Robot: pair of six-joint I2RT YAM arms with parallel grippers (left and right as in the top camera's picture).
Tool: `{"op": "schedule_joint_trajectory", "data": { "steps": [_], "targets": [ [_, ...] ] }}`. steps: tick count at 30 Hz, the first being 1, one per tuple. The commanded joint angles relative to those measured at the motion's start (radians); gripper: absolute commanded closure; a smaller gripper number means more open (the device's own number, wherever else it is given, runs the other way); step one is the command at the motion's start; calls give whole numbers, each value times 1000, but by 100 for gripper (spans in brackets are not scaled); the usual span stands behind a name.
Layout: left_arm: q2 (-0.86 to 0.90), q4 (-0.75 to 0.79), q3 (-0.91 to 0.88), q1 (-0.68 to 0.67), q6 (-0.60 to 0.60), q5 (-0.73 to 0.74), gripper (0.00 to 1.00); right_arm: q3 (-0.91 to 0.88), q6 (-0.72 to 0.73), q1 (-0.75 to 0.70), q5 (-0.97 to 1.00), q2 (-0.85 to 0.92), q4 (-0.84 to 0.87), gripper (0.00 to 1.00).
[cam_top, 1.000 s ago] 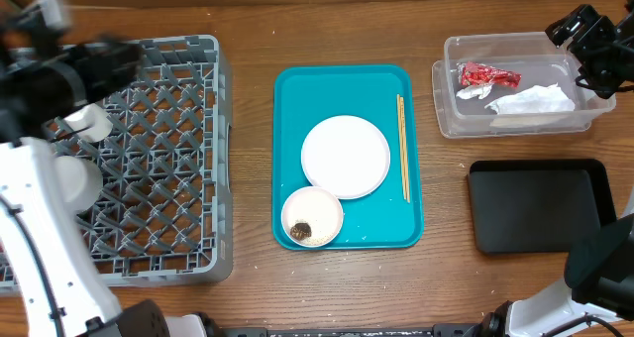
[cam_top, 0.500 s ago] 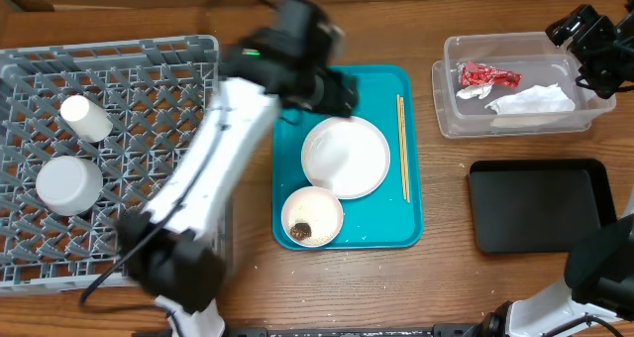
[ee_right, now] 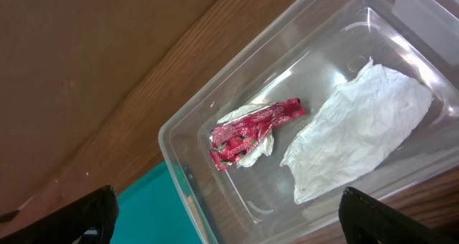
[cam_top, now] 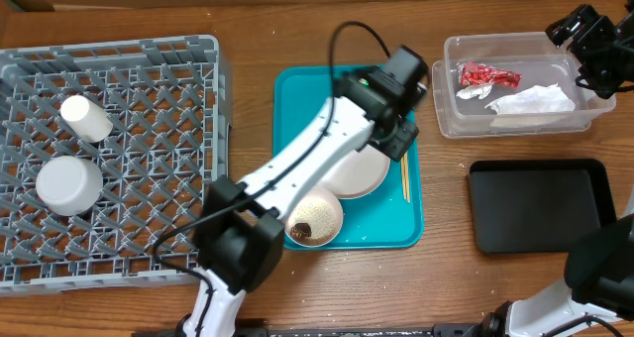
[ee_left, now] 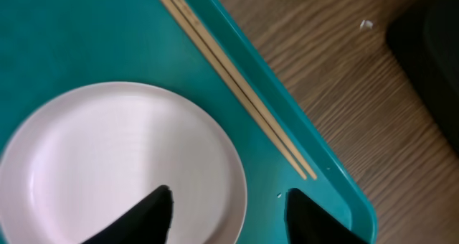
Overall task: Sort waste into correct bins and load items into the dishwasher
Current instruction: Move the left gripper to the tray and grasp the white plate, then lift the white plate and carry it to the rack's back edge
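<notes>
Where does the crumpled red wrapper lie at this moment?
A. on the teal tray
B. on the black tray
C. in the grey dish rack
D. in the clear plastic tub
D: the crumpled red wrapper lies inside the clear plastic tub, next to the white paper napkin.

A clear plastic tub (ee_right: 188, 174) with rounded corners sits on a wooden table (ee_right: 107, 79), seen from above at an angle. Inside it lie a crumpled red wrapper (ee_right: 254, 129) and, just beside it, a crumpled white paper napkin (ee_right: 358, 140). The right gripper (ee_right: 240, 219) shows as two black fingertips (ee_right: 93, 215) spread wide at the bottom corners, with a corner of a teal tray (ee_right: 154, 208) between them.
</notes>
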Motion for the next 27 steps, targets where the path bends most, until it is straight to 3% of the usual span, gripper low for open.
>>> {"op": "schedule_joint_trajectory", "data": {
  "steps": [1,6,9,22,27],
  "targets": [
    [92,-2,19,-25,-12,-31,57,25,2,-2,-4,-15,2,0],
    [144,-4,19,-33,-24,-31,48,25,2,-2,-4,-15,2,0],
    [163,-18,18,-33,-59,-28,48,25,2,-2,-4,-15,2,0],
    [233,-20,18,-38,-109,-27,60,25,2,-2,-4,-15,2,0],
    [238,-15,18,-41,-116,-27,70,25,2,-2,-4,-15,2,0]
  ]
}}
